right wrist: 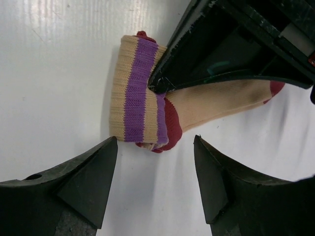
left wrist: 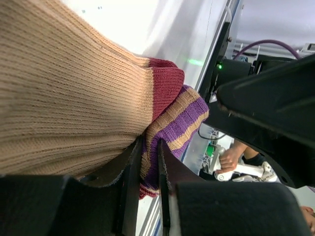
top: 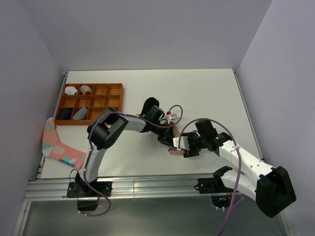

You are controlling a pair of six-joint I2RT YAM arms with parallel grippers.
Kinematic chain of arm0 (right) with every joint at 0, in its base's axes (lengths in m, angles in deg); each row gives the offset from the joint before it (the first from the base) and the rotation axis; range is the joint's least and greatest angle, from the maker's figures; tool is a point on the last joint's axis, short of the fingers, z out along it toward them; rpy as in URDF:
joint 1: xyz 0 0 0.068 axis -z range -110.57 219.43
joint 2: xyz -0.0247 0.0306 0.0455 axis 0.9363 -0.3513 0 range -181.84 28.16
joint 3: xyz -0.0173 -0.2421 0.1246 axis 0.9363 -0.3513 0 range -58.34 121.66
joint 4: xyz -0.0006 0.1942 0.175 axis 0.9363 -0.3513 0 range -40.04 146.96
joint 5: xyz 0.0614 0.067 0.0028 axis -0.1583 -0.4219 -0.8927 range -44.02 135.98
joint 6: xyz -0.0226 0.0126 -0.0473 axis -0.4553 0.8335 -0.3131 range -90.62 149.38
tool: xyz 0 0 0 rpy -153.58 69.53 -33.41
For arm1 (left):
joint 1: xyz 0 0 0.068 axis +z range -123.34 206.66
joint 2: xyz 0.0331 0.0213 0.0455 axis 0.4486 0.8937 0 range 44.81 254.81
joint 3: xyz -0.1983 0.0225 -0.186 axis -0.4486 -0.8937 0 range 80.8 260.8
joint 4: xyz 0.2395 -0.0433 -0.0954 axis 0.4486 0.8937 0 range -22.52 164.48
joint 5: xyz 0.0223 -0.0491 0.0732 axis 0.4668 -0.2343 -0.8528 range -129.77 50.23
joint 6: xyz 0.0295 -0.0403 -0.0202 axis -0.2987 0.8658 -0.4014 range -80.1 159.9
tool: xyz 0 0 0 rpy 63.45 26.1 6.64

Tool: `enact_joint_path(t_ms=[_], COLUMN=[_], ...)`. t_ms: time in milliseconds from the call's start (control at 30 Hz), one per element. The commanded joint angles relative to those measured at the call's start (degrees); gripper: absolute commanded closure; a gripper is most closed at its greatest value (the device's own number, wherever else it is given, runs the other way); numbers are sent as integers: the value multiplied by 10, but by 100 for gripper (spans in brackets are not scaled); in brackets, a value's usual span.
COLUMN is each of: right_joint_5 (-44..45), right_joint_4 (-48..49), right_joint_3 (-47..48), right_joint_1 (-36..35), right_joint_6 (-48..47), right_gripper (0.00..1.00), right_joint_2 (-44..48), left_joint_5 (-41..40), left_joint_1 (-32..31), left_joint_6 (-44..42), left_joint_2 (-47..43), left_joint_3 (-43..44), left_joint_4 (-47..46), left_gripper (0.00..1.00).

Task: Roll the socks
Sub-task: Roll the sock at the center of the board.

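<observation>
A tan sock (right wrist: 142, 98) with a maroon toe and purple stripes lies partly rolled on the white table, near the front middle (top: 174, 145). My left gripper (left wrist: 149, 162) is shut on the roll's purple-striped cuff layer (left wrist: 179, 118), and its fingers (right wrist: 206, 54) cover part of the roll from above. My right gripper (right wrist: 155, 142) is open just short of the roll's end, its two fingertips apart on either side and touching nothing. In the top view it (top: 187, 147) sits right of the sock, facing the left gripper (top: 166, 140).
An orange compartment tray (top: 110, 88) stands at the back left with small white, grey and dark bundles in it. A pink sock with teal spots (top: 56, 145) lies at the table's left edge. The metal rail (top: 147, 187) runs along the near edge.
</observation>
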Motion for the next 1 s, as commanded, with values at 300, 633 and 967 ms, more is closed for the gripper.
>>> enact_joint_path(t_ms=[300,633,967], right_joint_5=[50,67,81], right_joint_4=[-42,-18,17], right_joint_3=[2,14,13], right_joint_1=[-84,-110,-132], right_joint_6=[35,59,105], right_gripper=[32,35,37], right_joint_2=[14,-37,-54], left_joint_5=[-130,-130,-128], left_joint_1=[-8,-8,-8], left_joint_6=[-85,-84,-62], left_joint_2=[76,75,65], left_joint_3=[-33,-32,-46], left_joint_4=[167,164,133], left_gripper=[99,100,100])
